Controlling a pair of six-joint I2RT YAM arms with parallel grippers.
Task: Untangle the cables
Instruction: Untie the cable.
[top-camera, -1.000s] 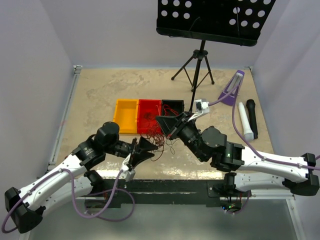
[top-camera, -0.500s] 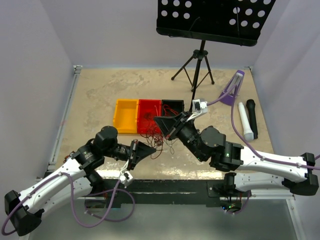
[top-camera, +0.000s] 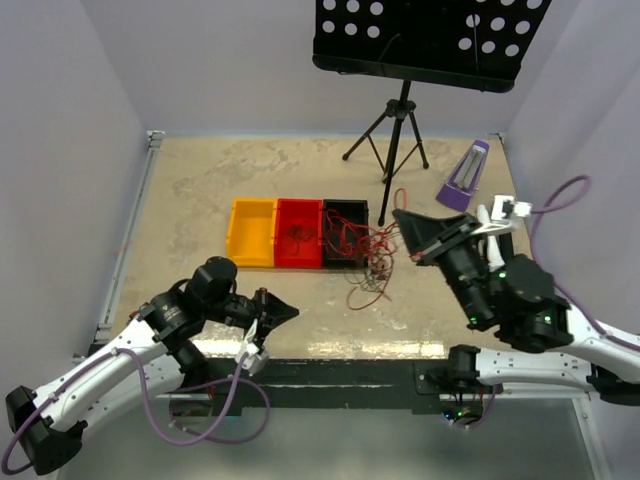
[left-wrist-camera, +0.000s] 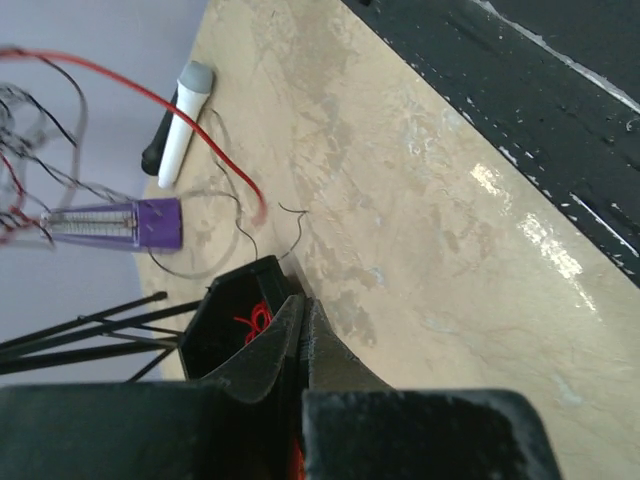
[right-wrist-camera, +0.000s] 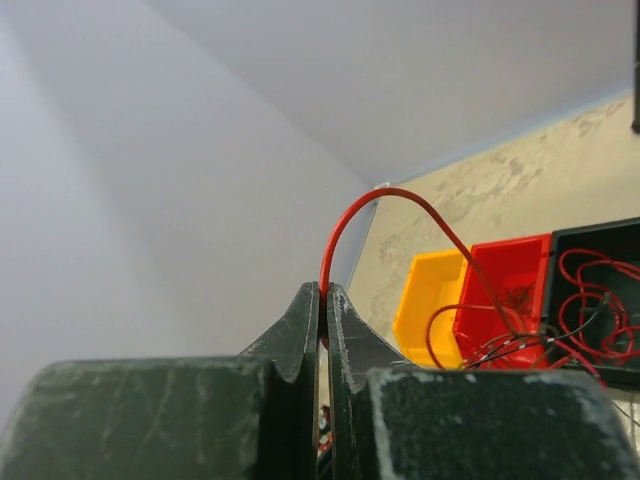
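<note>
Cables (top-camera: 370, 250): thin, curly red and dark wires in a loose tangle, spilling from the black bin (top-camera: 345, 204) onto the surface (top-camera: 250, 170). One red strand arcs up, pinched in the right claw (right-wrist-camera: 323, 292).

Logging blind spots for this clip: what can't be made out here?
Top view: how the cables cross in the tangle; the strands are too thin.
Right wrist view: the red cable end, hidden inside the right gripper.
Left wrist view: whether the left gripper pinches any strand; its body blocks that.
</note>
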